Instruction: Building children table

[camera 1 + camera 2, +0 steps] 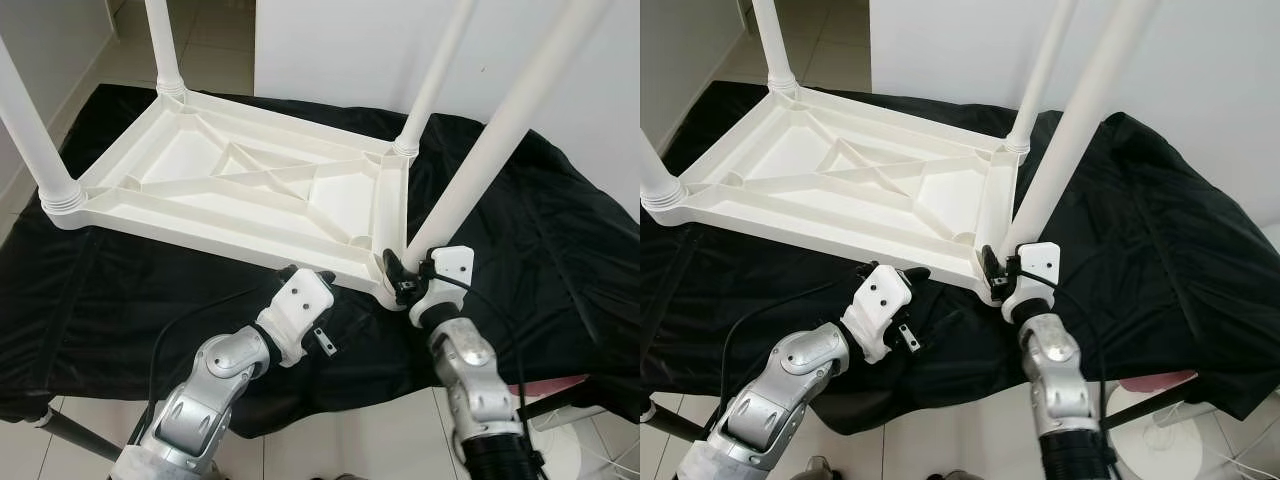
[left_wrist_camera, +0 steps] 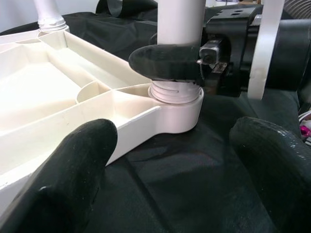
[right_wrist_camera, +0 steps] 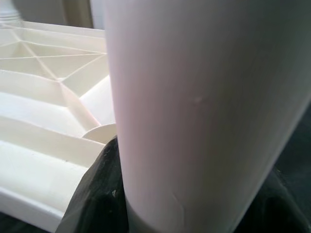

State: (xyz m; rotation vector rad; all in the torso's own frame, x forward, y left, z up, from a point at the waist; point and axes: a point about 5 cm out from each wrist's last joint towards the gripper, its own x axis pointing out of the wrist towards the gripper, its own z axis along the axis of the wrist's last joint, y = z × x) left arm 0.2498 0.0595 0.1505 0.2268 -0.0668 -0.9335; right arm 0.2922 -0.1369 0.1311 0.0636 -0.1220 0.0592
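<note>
A white plastic table top (image 1: 240, 190) lies upside down on a black cloth. Three white legs stand in its far-left, near-left and far-right corners. A fourth white leg (image 1: 480, 160) stands in the near-right corner socket (image 2: 177, 104), and my right gripper (image 1: 407, 272) is shut on its base just above the thread. My left gripper (image 1: 300, 275) is open at the near edge of the top, left of that corner, with one finger (image 2: 68, 179) by the rim and nothing between the fingers.
The black cloth (image 1: 560, 250) covers a low surface and hangs over its front edge. White walls (image 1: 330, 50) stand behind, with tiled floor (image 1: 215, 40) at the back left. A pink object (image 1: 1155, 383) peeks out under the cloth at right.
</note>
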